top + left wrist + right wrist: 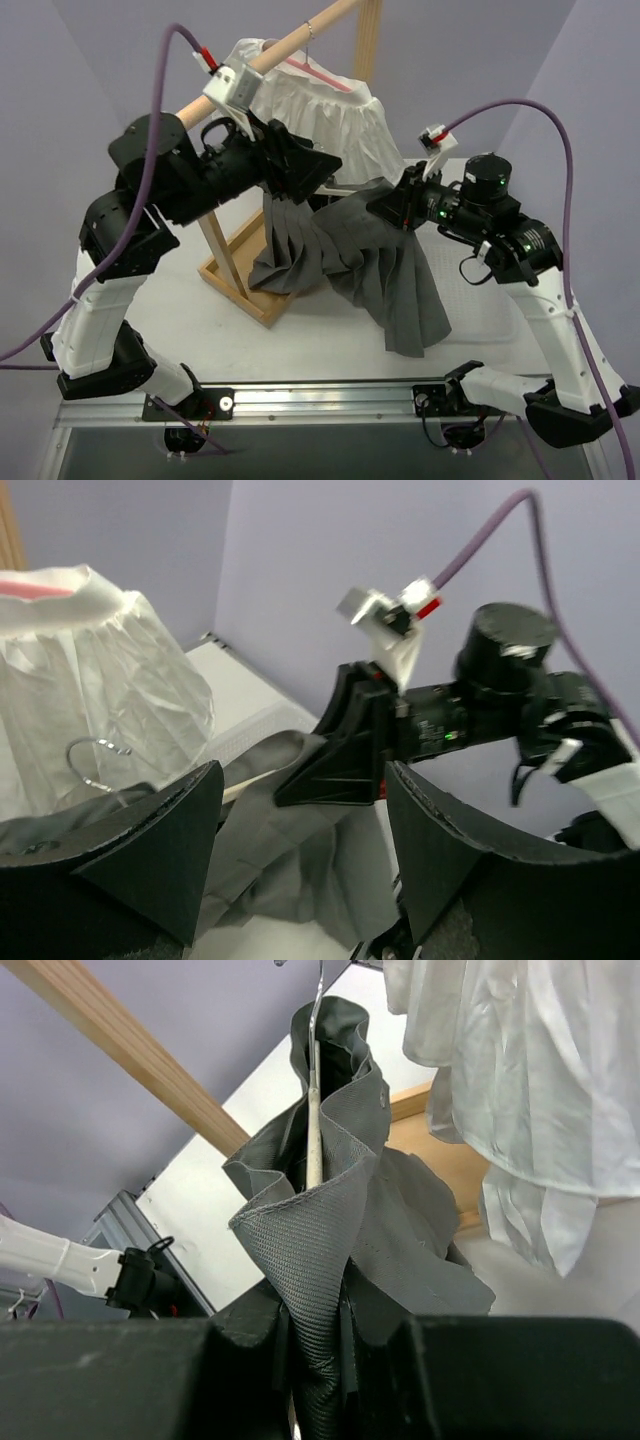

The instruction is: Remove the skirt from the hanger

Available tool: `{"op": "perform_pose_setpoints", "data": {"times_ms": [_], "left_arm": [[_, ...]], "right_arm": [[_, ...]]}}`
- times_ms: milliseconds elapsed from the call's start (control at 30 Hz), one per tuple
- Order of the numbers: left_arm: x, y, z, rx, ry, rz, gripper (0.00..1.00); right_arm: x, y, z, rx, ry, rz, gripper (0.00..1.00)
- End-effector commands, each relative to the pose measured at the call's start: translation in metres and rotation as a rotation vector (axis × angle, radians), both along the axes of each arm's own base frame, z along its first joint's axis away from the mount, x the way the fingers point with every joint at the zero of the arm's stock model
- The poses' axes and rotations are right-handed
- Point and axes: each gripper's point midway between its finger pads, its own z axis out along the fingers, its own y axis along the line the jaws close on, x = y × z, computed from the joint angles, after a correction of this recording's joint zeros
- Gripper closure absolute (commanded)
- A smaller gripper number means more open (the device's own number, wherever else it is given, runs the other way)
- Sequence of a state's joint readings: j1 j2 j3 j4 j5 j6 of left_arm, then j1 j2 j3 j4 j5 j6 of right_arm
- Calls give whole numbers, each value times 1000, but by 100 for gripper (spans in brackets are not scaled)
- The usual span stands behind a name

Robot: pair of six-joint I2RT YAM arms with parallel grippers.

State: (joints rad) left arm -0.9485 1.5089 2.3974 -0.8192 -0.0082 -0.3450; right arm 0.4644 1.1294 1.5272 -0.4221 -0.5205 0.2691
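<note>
white garment (330, 112) behind grey skirt (390, 270), wooden rail (290, 41)

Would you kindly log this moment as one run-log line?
left hand: open | right hand: shut on grey skirt | hanger: in grey skirt's waistband

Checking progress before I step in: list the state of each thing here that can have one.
grey skirt, on its hanger, waistband bunched and pinched, the rest draping down.
hanger, inside the skirt's waistband, hook looks free of the rail.
white garment, hanging from the wooden rail.
left gripper, open, fingers empty.
right gripper, shut on the grey skirt's waistband.
</note>
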Motion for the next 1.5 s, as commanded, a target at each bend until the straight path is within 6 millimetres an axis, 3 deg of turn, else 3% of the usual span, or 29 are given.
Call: {"op": "perform_pose_setpoints", "data": {"times_ms": [0, 100, 200, 400, 833, 1467], "left_arm": [[14, 12, -7, 50, -60, 202, 25], [12, 15, -11, 69, -75, 292, 26], [17, 14, -28, 128, -58, 351, 27], [21, 17, -44, 173, -42, 406, 32], [22, 21, -76, 211, 70, 466, 37], [25, -10, -91, 240, 106, 415, 38]], "right_arm": [[-27, -16, 39, 54, -121, -7, 100], [-42, -19, 41, 74, -123, 15, 100], [-55, -23, 41, 79, -143, 30, 100], [-68, -27, 39, 85, -162, 51, 100], [-71, -30, 60, 159, -244, 29, 100], [-82, -20, 96, 280, -313, 101, 100]]}}
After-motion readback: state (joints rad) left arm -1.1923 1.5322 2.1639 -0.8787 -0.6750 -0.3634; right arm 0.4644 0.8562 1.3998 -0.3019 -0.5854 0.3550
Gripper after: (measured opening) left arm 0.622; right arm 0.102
